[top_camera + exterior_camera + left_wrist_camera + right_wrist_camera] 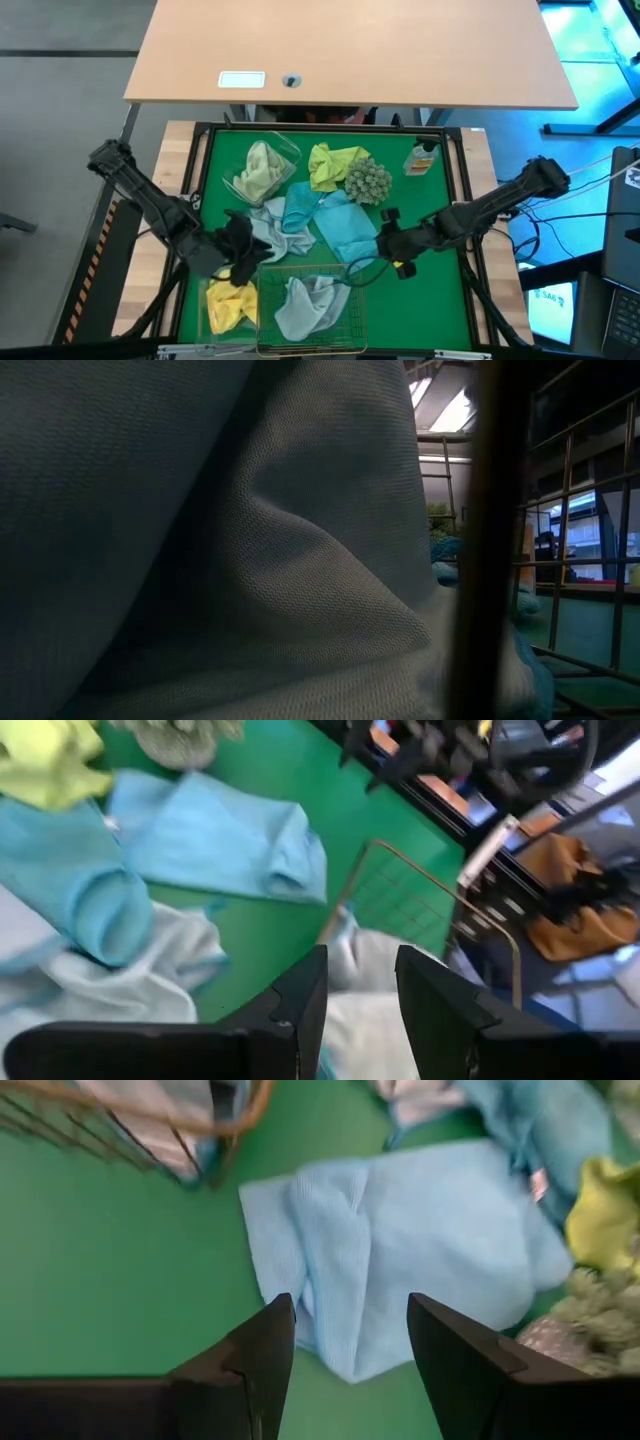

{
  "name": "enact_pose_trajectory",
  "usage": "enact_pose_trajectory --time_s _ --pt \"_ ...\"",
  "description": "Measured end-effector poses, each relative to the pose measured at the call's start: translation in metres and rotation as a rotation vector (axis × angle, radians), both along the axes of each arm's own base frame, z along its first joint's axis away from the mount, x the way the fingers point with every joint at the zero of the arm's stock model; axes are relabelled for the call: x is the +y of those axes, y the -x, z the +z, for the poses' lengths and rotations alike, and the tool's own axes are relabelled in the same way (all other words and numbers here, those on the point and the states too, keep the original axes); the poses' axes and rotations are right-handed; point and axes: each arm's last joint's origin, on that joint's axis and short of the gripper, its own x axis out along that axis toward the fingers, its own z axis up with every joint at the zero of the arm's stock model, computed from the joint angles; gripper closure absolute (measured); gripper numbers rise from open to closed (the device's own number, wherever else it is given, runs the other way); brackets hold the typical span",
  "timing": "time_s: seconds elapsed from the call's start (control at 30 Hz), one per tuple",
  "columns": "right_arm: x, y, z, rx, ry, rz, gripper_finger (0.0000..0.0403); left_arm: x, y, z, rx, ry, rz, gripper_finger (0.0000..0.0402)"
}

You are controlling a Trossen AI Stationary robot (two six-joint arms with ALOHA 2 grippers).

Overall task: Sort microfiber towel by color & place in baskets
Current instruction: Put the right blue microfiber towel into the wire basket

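Several loose blue towels lie in a heap mid-table: a teal one [345, 232] [420, 1250] and lighter ones [298, 215] [215, 830]. A bright yellow towel [335, 165] lies farther back. The gold wire basket [262, 310] [420, 880] at the near edge holds a pale blue-grey towel [305, 305] [250, 560]. One clear tub [292, 150] holds a yellow-green towel [258, 172]; another [210, 310] holds a yellow towel [230, 305]. My left gripper [243, 262] [360, 970] is open by the basket's far left corner. My right gripper [383, 232] [350, 1315] is open over the teal towel's right edge.
A spiky grey-green ball [368, 180] [590, 1320] sits beside the yellow towel, and a small bottle [422, 158] stands near the far right corner. A dark raised frame [330, 128] borders the green mat. The pale towel fills most of the low view, with basket wire [565, 550] beside it.
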Motion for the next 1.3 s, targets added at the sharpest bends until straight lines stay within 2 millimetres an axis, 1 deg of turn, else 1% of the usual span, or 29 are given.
enact_pose_trajectory --time_s 0.2,0.43,0.67,0.77,0.87,1.0,1.17,1.23,1.3 --pt "0.003 -0.009 -0.033 0.066 0.065 -0.015 0.021 0.014 -0.009 0.0 0.008 -0.085 0.024 0.0287" --pt "0.006 -0.02 -0.063 0.124 0.162 -0.04 0.021 0.023 -0.014 0.0 0.013 -0.107 0.051 0.0287" --pt "0.01 -0.027 -0.091 0.224 0.192 -0.029 0.021 0.025 -0.015 0.0 0.014 -0.108 0.062 0.0287" --pt "0.009 -0.031 -0.101 0.247 0.201 -0.037 0.021 0.025 -0.015 0.0 0.015 -0.108 0.061 0.0287" --pt "0.003 -0.037 -0.112 0.275 0.206 -0.06 0.021 0.025 -0.015 0.0 0.015 -0.108 0.061 0.0287" --pt "-0.006 -0.044 -0.117 0.307 0.137 -0.079 0.021 0.025 -0.015 0.0 0.016 -0.108 0.061 0.0287" --pt "-0.015 -0.046 -0.116 0.336 0.054 -0.088 0.0213 0.025 -0.015 0.0 0.017 -0.107 0.058 0.0287" --pt "-0.015 -0.046 -0.116 0.339 0.045 -0.083 0.0226 0.025 -0.015 0.0 0.017 -0.106 0.058 0.0287" --pt "-0.014 -0.046 -0.116 0.34 0.047 -0.074 0.0248 0.025 -0.015 0.0 0.017 -0.106 0.058 0.0287"
